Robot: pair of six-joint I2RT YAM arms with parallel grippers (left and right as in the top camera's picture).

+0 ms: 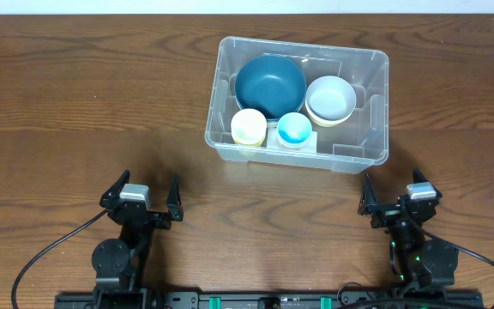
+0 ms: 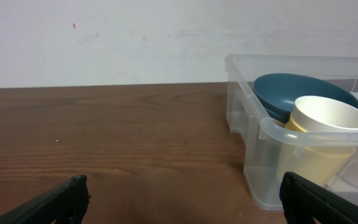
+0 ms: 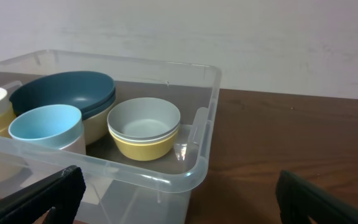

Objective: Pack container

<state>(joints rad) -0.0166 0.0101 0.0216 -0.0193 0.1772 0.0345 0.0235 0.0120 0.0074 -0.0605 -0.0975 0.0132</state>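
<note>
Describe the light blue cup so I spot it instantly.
Find the clear container on the wooden table. Against its long wall at the overhead view's bottom stand two cups. The light blue cup is right of the cream cup, the only pale blue item inside.

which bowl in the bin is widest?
The dark teal bowl, far left in the container; the pale bowl, cream cup and light blue cup are all narrower.
</note>
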